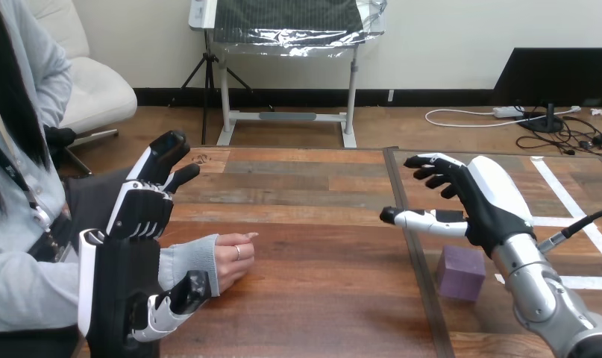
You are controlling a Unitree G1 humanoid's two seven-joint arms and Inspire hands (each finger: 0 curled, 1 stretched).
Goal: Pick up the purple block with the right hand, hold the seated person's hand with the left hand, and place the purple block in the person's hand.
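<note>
Currently the wooden table [312, 194] is spreading out under everything, and I am taking the purple block [462, 272] on it as my marker.

I am holding my left hand [130, 253] well to the left of the block, at the opposite side of the table from it. It is standing on edge, with its white-shelled back facing left. Its fingers [160, 160] are pointing up and away, only slightly bent and gripping nothing. Its thumb [171, 306] is reaching low toward the block's side, in front of the person's grey sleeve [189, 261]. It is not wrapping round that sleeve, and I cannot tell whether it is touching it.

I am hovering my right hand [480, 201] above the block and a little behind it, clear of it. My silver forearm [540, 291] is passing just to the block's right. This hand is spread open too, fingers fanning leftward and thumb stretching out beneath them, with nothing between them.

The person's hand [234, 257] is resting on the tabletop to the left of the block, between the block and my left hand and well apart from the block. It is lying loosely curled.

The block itself is sitting flat on the boards, untouched. A dark seam [411, 246] is running just to its left, and white tape lines [574, 216] are crossing the boards to its right.
</note>
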